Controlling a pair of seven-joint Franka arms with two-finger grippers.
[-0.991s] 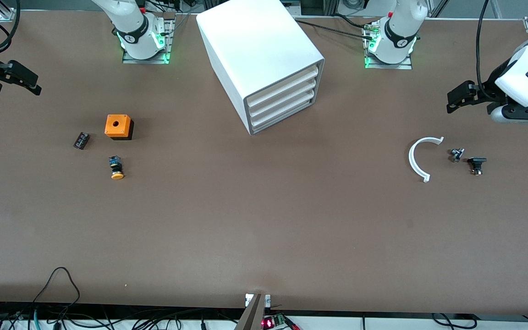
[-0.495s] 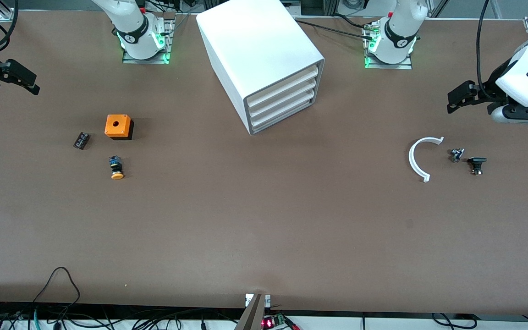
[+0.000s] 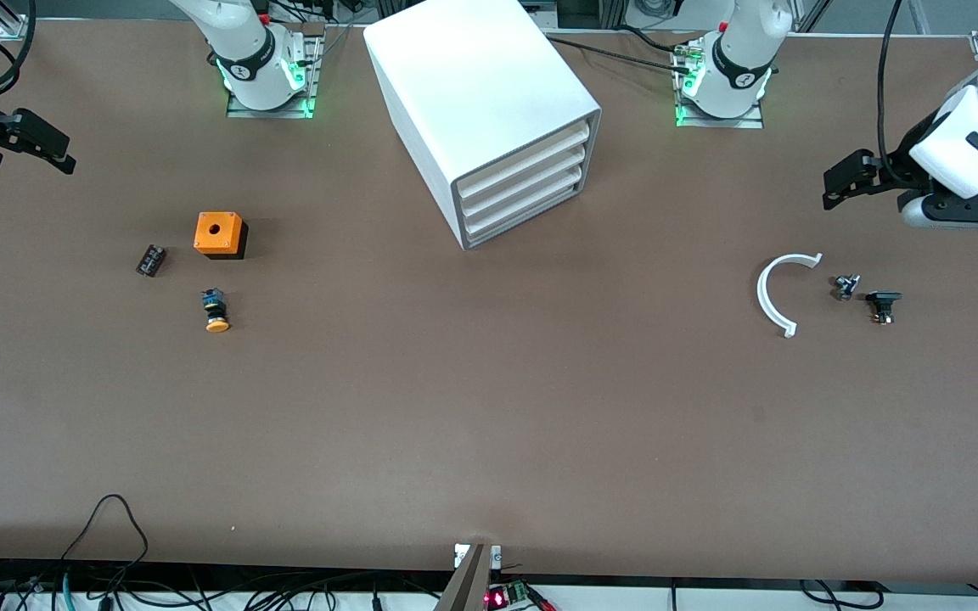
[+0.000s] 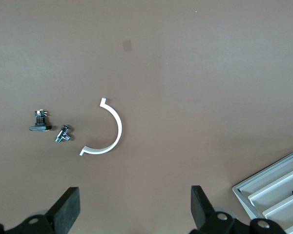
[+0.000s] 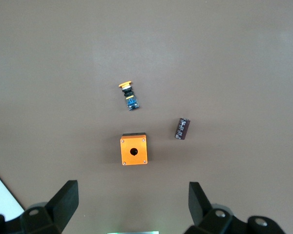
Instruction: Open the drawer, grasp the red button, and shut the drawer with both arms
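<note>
- Step: pre-open. All drawers (image 3: 523, 182) shut in cabinet (image 3: 476, 93), mid table by base edge; red button not visible, prob. inside.
- Left gripper (image 4: 133, 210) spread, empty, over left-arm end; right gripper (image 5: 132, 204) spread, empty, over right-arm end.
- Next: one arm to a drawer front, pull it out.

**Where your three cameras look**

Your front camera sits high, facing the arm bases across the whole table (image 3: 489, 407). Each wrist camera looks straight down from well above. The left one shares the white curved strip (image 4: 107, 134) (image 3: 776, 293) and cabinet (image 4: 276, 195) (image 3: 489, 119); the right one shares the orange box (image 5: 134, 150) (image 3: 219, 233).
</note>
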